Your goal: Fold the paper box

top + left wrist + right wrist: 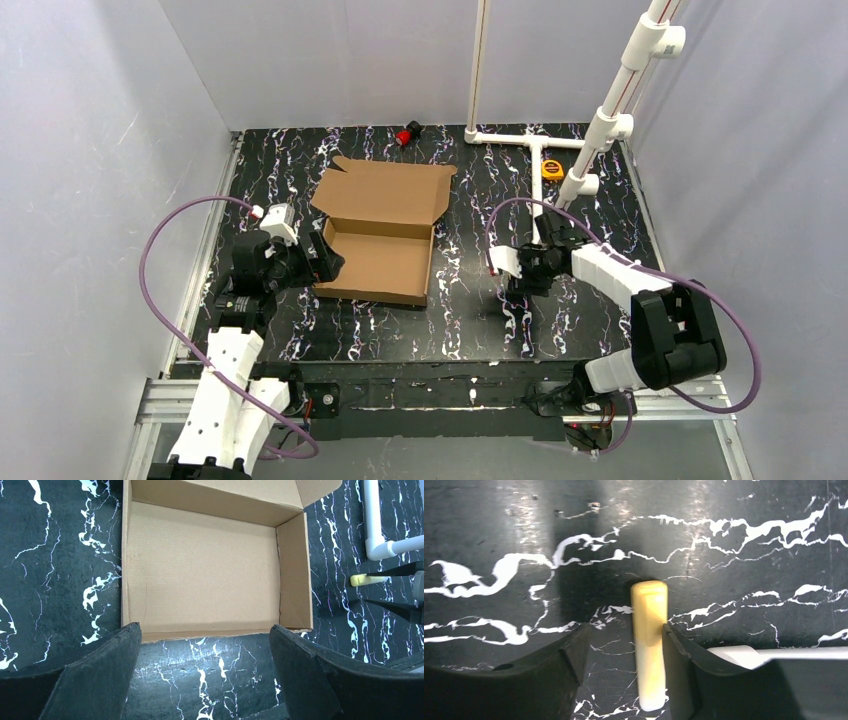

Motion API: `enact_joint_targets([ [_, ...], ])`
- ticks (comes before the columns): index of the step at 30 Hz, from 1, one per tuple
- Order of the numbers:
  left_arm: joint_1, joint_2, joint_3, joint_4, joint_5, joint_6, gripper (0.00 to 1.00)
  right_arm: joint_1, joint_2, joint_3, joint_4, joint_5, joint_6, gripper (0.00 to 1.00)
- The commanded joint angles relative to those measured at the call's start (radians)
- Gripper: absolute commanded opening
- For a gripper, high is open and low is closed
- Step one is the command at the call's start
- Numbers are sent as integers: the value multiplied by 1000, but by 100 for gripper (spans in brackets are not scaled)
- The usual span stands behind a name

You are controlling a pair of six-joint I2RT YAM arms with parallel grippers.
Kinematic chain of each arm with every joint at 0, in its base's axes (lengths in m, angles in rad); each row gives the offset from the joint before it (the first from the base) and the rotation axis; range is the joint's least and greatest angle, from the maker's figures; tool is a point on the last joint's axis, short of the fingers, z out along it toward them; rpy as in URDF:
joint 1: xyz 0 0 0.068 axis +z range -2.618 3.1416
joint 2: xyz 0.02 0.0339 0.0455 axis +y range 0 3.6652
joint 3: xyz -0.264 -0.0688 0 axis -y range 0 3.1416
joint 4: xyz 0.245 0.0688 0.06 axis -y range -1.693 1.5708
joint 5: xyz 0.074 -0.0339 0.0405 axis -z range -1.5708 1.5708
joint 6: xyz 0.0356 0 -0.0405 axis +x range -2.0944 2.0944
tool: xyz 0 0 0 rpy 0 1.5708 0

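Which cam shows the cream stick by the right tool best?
Right wrist: the cream stick fills mid-frame between the fingers of the right tool, with one finger touching it. Left wrist catches nearly all of it, but small, near the frame's right edge. Top external: I cannot make it out beneath the arm.

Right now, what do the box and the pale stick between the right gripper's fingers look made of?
The paper box: brown corrugated cardboard, matte, with faint flute lines on its floor. The pale stick: likely smooth plastic, cream, with a soft sheen and a rounded end; can't be sure.
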State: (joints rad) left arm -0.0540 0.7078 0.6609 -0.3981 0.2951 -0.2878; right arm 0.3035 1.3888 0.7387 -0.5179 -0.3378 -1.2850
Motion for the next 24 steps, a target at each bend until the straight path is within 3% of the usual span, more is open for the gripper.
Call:
enact_joint_targets([
  [1,5,-3,18,-9,-14,12,98,-1,59,29,41,54,90,59],
  [9,4,-10,20,-13,-10,11,98,6,133,37,9,69,116,41],
  [13,4,-28,20,-16,-15,11,98,33,141,47,2,62,178,22],
  [17,5,-36,20,-16,-19,12,98,87,127,133,-88,-72,279,1],
  [21,5,-29,24,-25,-34,15,98,168,143,331,-260,-150,350,1],
  [24,5,-27,28,-33,-50,19,98,226,170,501,-276,-202,447,1],
])
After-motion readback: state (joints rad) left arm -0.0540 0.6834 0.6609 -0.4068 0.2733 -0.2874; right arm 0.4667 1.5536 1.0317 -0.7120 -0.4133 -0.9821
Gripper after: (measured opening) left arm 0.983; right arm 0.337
